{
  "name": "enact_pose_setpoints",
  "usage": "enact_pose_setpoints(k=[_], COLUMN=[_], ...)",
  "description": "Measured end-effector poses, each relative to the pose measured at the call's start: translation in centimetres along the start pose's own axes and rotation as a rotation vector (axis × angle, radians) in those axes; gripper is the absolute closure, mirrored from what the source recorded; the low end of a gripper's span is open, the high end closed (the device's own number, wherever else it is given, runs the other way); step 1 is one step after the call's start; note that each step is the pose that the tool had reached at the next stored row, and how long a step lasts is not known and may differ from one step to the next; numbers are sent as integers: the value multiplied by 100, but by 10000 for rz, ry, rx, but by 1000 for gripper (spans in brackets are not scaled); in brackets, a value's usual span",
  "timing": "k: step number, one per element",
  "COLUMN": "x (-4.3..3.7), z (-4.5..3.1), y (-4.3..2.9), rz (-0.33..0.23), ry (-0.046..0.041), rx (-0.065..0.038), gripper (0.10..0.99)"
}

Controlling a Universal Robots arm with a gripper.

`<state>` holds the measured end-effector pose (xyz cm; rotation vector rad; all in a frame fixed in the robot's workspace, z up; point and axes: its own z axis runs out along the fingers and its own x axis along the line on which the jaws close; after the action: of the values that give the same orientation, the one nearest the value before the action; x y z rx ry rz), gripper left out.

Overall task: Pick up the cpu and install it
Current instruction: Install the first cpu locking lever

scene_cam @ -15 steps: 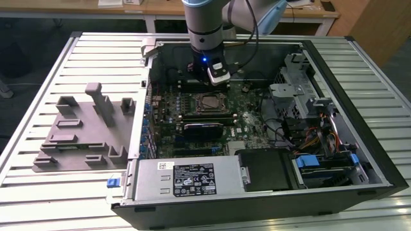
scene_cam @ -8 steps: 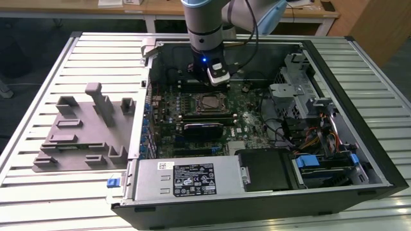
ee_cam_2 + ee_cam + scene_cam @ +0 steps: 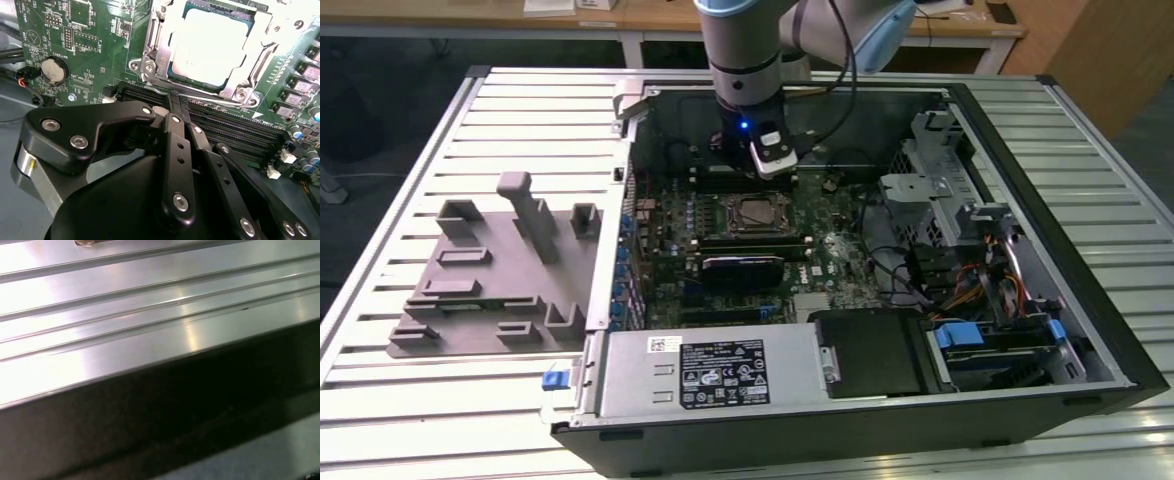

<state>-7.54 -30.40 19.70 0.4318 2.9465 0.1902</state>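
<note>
The ribbed metal worktop (image 3: 440, 130) carries an open computer case (image 3: 1067, 250) and, at the exterior view's left, a grey fixture tray (image 3: 487, 275). Inside the case lies the green motherboard (image 3: 95, 45). The claw (image 3: 175, 117) hangs above the memory slots (image 3: 220, 125), just beside the socket frame (image 3: 150, 65), its fingers (image 3: 172, 150) pressed together and empty. The cpu (image 3: 212, 45) sits seated in the socket
</note>
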Motion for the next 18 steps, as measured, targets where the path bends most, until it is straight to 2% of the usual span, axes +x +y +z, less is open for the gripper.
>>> enact_pose_setpoints(k=[7,13,18], x=[12,57,63], z=[6,19,36], y=[-4,-20,-24], rz=[-7,11,20], ry=[-158,-203,-250], rx=[65,65,79], gripper=[980,980,980])
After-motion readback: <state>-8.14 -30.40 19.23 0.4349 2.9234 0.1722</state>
